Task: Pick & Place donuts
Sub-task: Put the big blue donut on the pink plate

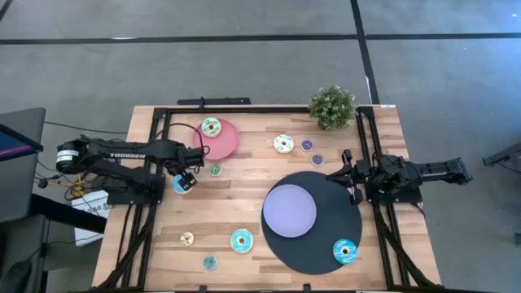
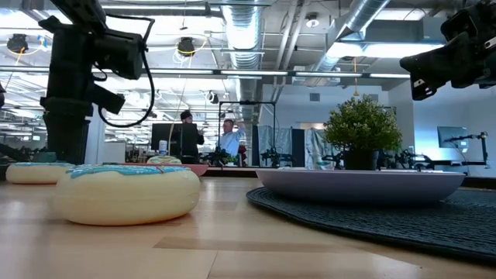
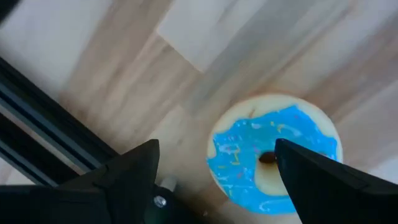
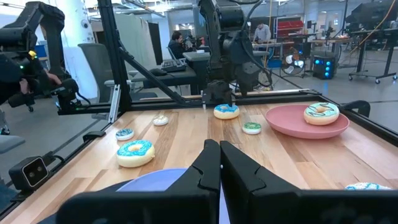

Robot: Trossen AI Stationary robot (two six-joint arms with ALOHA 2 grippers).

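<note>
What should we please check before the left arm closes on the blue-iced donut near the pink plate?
1. Left gripper jaws open: ok.
2. Blue-iced donut between the jaws: not ok, it sits off-centre toward one jaw in the left wrist view.
3. Donut lying flat on the wooden table: ok.
4. Jaws low enough to grip: cannot tell.
5. Pink plate has room beside its one donut: ok.
6. Right gripper shut and waiting by the dark mat, out of the way: ok.

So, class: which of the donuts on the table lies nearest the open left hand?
The blue-iced donut directly under the left hand, near the table's left edge. In the left wrist view it shows between the fingers; the small green donut lies farther off.
</note>
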